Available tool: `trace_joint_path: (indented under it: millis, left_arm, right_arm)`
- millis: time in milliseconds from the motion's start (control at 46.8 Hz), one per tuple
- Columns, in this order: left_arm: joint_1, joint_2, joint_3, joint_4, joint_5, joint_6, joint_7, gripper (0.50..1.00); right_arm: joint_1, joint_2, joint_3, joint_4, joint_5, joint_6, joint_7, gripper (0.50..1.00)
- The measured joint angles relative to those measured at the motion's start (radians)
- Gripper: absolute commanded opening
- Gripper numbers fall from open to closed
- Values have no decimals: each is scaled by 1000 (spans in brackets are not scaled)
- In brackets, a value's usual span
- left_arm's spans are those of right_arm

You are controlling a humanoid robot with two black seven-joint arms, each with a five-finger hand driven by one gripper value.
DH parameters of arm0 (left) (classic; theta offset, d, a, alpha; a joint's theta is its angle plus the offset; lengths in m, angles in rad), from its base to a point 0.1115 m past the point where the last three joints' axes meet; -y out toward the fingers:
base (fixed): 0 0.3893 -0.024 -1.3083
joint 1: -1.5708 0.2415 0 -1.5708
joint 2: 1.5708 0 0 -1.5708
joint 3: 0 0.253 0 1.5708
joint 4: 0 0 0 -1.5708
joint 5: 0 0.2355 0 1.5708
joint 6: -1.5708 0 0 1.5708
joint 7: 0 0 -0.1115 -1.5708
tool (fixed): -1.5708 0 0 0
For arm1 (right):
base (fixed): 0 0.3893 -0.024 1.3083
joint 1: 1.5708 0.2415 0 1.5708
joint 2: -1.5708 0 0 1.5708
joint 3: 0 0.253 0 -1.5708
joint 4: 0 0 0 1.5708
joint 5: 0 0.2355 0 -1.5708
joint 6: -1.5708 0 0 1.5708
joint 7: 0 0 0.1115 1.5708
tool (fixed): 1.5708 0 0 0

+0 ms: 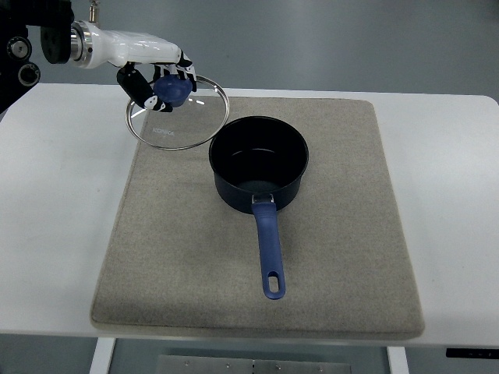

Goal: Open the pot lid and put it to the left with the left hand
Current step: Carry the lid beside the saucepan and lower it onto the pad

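Lid in left hand, beside pot

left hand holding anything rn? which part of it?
Yes. The left hand holds the glass pot lid by its blue knob, fingers curled around it. The lid is off the pot, up and to its left.

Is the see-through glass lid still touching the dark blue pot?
No. In the top view the round glass lid, held by its blue knob in the left hand, is lifted clear of the dark blue pot, up and to its left.
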Motion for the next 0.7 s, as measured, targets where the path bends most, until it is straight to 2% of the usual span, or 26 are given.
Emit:
trace_joint_path:
  millis: [363, 619, 705]
  left_arm:
    - [50, 99, 12, -13, -13, -1, -2, 500]
    - [131, 95, 9, -10, -8, 20, -2, 500]
    - [155, 88, 9, -8, -5, 47, 0, 500]
  right_arm:
    - [0, 0, 0, 0, 0, 0, 0, 915]
    - [0, 0, 1, 0, 0, 0, 0, 915]
    - [0, 0, 0, 0, 0, 0, 0, 915]
